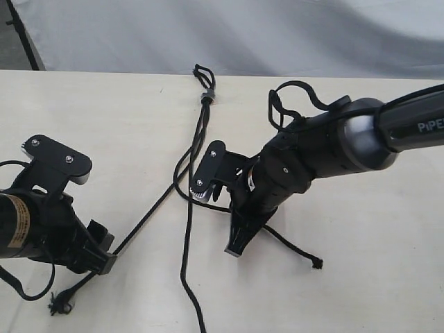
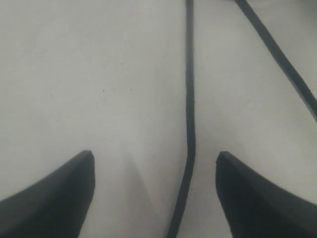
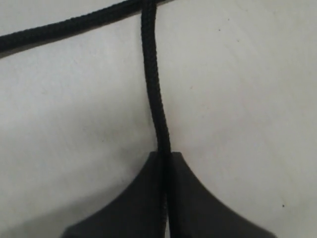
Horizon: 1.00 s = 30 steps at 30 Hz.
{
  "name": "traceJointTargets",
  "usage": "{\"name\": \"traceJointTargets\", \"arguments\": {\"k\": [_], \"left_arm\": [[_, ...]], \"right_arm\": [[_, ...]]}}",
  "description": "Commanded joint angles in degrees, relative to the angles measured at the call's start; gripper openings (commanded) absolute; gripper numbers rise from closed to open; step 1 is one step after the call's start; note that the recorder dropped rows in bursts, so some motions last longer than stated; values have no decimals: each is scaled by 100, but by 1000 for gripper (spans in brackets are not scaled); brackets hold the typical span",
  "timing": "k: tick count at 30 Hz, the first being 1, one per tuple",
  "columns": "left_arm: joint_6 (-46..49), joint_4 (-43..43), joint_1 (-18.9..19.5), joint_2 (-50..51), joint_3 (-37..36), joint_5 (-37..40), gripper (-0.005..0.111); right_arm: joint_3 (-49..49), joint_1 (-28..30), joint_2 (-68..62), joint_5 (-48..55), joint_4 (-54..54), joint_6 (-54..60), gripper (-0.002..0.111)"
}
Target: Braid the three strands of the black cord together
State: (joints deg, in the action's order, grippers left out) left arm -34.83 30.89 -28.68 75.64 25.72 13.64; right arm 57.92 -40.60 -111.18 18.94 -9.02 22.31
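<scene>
Ben: Closest to us sits the left arm, matt black and blocky. What lies under it?

Ana: Biggest of all, the desk: pale, smooth, faintly speckled. Next comes the right arm, a rounded black shell with a grey collar.

Ben: And the pincers?

Ana: The left pincer stands open, its dark wedge-shaped fingers apart. The left strand lies on the desk between them, touching neither. The right pincer is closed, nipping the right strand between its tips.

Ben: How does the black cord look?

Ana: Thin, round, tightly woven rope, lying mid-desk between both arms. At its far end is a short loop, then a small grey band where the three strands join. Below it they run close together and cross, then fan apart. The left strand slants to the left pincer and ends in a frayed tip. The middle strand wanders to the near edge. The right strand curls under the right pincer to a knotted tip.
</scene>
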Motion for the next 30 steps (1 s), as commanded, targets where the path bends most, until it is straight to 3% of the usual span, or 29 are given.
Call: {"name": "traceJointTargets", "arguments": {"k": [1,3,8,10,15,22,25,30], "left_arm": [[17,28,15,-38,-1,-16,66],[17,39,15,-38,-1,-16,66],[17,39,15,-38,-1,-16,66],[17,39,15,-38,-1,-16,66],[-9,16,15,-38,-1,-140,66],[-25,-1190,-29,-38,-1,-944,66],[-25,-1213,-316,21,65,-1159,66],[25,-1187,-1183,557,578,-1055,66]], "right_arm": [[-5,37,-102,-45,-59,-542,12],[-5,37,-116,-45,-73,-652,30],[173,37,97,387,-42,-772,89],[345,37,313,848,-42,-772,101],[546,50,1280,1577,-29,-1004,105],[-256,50,3000,877,-195,-2055,105],[-920,50,3674,367,-218,-2299,105],[-2209,50,4467,-535,-218,-2342,105]]}}
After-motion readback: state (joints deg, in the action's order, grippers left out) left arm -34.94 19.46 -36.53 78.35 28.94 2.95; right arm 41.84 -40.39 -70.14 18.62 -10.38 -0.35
